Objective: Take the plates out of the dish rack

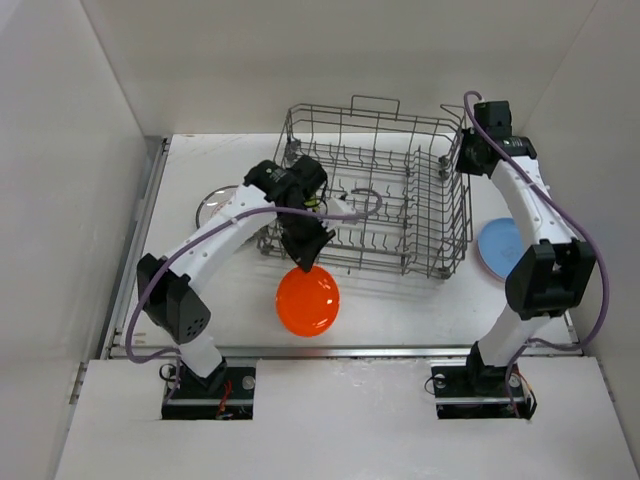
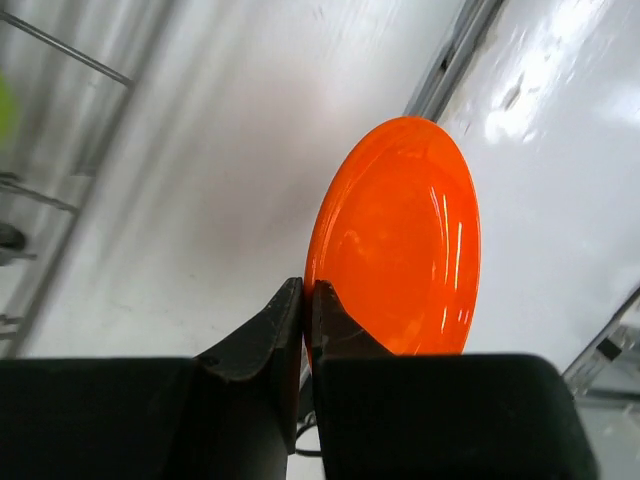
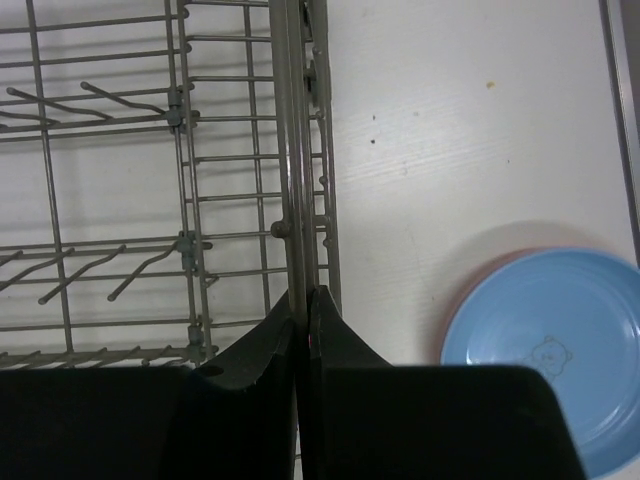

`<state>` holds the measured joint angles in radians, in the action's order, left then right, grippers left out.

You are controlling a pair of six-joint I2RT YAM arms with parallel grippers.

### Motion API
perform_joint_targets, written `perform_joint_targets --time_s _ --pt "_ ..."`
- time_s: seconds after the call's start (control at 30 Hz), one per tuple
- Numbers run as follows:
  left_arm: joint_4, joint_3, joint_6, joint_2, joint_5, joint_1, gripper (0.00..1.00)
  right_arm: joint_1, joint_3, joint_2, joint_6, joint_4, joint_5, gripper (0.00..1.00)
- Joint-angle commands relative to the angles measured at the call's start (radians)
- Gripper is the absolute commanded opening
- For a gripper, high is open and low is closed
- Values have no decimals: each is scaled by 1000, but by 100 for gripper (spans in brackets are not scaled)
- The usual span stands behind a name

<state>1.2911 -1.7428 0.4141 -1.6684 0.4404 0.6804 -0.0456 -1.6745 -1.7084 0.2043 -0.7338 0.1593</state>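
While the orange plate (image 1: 307, 302) is being carried below the centre of the overhead frame, its rim is being pinched by the left gripper (image 2: 305, 292). The fingers are being pressed shut on the plate's edge at the bottom of the left wrist view. The plate is hanging edge-down under the claw, outside the dish rack (image 1: 400, 190) and just in front of its near wall. Whether it is touching the table (image 1: 400, 305) cannot be told.

At the upper right of the overhead frame the right gripper (image 3: 300, 300) is being held clenched on the rack's side wall. An upright wire is running straight into the closed fingers, so the rack is judged to be being steadied.

1 light blue plate (image 3: 560, 345) is lying flat at the lower right of the right wrist view, well apart from the orange one. 1 pale plate (image 1: 215, 205) is lying left of the rack, partly hidden by the left arm.

The step in hand is judged to be the setting down of the orange plate. Only a narrow piece of rim is being gripped, so swinging is best avoided. The plate is best lowered slowly until its lower edge is resting on the bare table, then tipped flat before the fingers are being released. The rack is best kept steadied meanwhile.
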Motion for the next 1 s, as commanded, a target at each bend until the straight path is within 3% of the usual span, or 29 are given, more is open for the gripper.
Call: perform_joint_targets --time_s 0.0,0.23,0.3,0.43,0.83,0.97 --pt "-48 107 107 85 6 24 0 0 -141 -52 110 114 -29 0" --pt "-265 363 29 180 -101 34 0 0 -244 -148 119 105 -15 0" --pt "-288 434 6 209 -101 -20 0 0 -245 -148 92 105 -15 0" --pt "-402 568 -3 252 -130 -30 0 0 -245 -137 83 105 -13 0" --pt "-593 640 -6 167 -160 -30 0 0 -171 -63 73 134 -64 0" --pt "-593 654 14 156 -195 -30 13 0 -162 -54 73 134 -75 1"
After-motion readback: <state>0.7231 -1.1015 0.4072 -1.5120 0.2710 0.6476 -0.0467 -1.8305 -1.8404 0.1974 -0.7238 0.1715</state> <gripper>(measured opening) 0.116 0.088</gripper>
